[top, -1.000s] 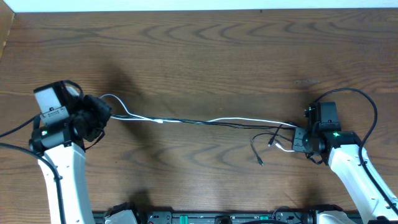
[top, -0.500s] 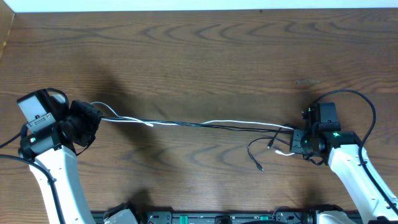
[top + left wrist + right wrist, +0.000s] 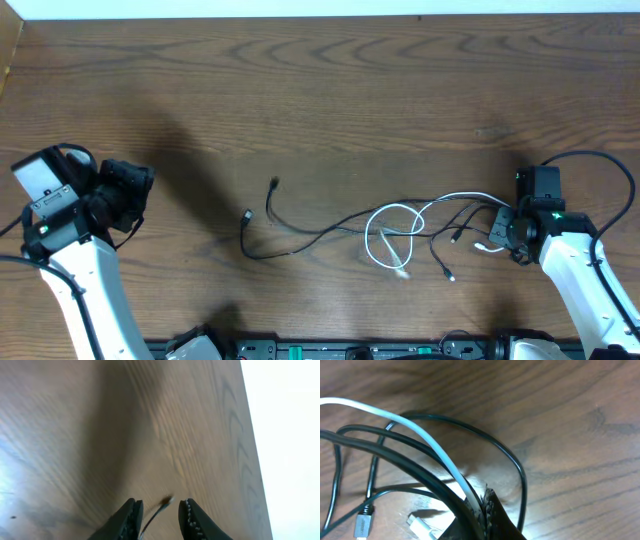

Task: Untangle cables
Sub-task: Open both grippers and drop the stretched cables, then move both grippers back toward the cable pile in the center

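Three cables (image 3: 400, 215) lie slack on the wooden bench (image 3: 320, 100), their common long axis running left to right across its middle and right part. The two black cables reach furthest left. One small plug end (image 3: 275, 183) points toward the far edge, and a second (image 3: 247, 215) lies just nearer and to its left. From there the cords sweep right in shallow curves. The white cable (image 3: 369, 240) forms a loose loop right of centre, crossing the black ones, with a plug end (image 3: 402, 271) pointing toward the near edge.

All three cords converge at the right tool (image 3: 497, 232). In the right wrist view this tool (image 3: 482, 505) is closed, pinching the white cable (image 3: 420, 434) and the black cables (image 3: 510, 460) together at its fingertips. Two more plug ends lie on the wood just beside it.

At the left side, well apart from the cords, the left tool (image 3: 140, 185) holds nothing. In its own wrist view the left tool (image 3: 160, 503) has its jaws parted a little. A blurred dark cord end shows in the gap beyond them.
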Robot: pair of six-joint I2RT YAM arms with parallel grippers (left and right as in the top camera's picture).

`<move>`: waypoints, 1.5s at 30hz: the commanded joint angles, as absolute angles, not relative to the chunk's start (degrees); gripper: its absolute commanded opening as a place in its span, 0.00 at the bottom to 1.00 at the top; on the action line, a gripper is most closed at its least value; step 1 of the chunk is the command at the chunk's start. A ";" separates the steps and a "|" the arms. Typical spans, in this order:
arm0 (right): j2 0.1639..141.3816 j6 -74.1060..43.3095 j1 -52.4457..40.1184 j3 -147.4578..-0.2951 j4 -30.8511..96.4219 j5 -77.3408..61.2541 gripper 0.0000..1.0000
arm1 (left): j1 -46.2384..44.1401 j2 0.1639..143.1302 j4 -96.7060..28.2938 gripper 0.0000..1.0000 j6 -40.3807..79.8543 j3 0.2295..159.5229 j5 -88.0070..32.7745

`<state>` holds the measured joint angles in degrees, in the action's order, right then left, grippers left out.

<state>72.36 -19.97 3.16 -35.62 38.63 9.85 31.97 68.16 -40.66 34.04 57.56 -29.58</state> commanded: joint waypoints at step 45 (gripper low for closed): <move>72.40 3.49 -2.15 -35.77 24.29 -37.32 0.41 | -26.89 94.96 -36.84 0.61 18.65 58.28 -32.34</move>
<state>72.38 8.43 -1.76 -35.59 24.25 -45.60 -26.22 93.49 -36.93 19.40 57.56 -31.86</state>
